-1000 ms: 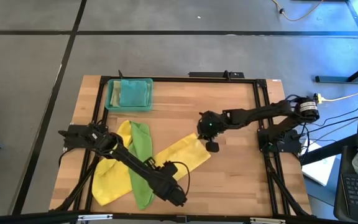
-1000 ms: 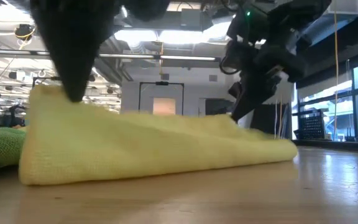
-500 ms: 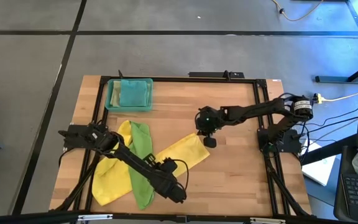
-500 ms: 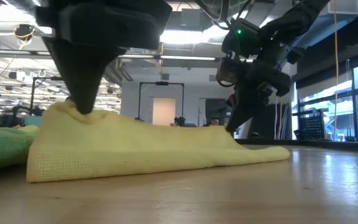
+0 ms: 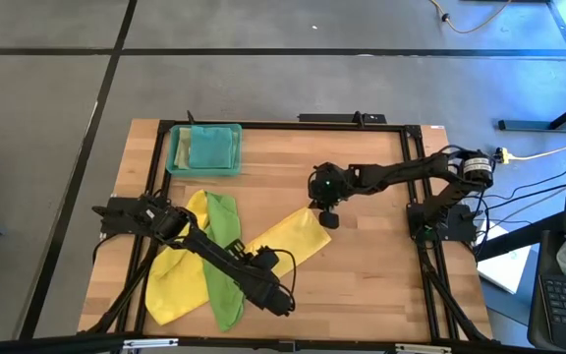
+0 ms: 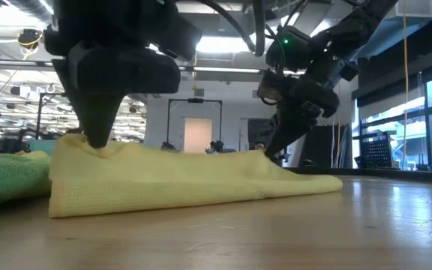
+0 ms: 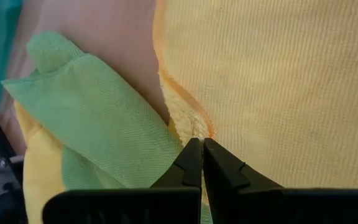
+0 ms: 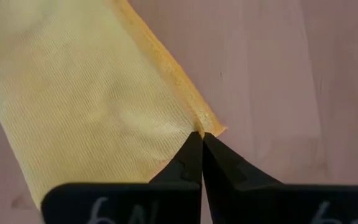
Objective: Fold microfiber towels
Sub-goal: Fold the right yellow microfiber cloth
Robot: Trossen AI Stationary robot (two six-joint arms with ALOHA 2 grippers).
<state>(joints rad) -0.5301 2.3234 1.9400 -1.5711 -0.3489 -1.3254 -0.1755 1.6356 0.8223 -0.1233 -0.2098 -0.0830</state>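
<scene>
A yellow microfiber towel (image 5: pixel 285 243) lies mid-table as a long folded strip, edges neat, pinched at opposite ends: the left gripper (image 7: pixel 197 144) clamps its near corner, the right gripper (image 8: pixel 199 138) its far one. Both have dragged it toward the table's far side within a second, drawing it flatter for the next fold, beside a green towel (image 5: pixel 222 258).

a wooden table (image 5: pixel 371 265) carries a teal tray (image 5: pixel 204 149) at its far left, and nearer, two yellow towels (image 5: pixel 281 241) (image 5: pixel 170 285) flanking a bright green towel (image 5: pixel 224 256).
</scene>
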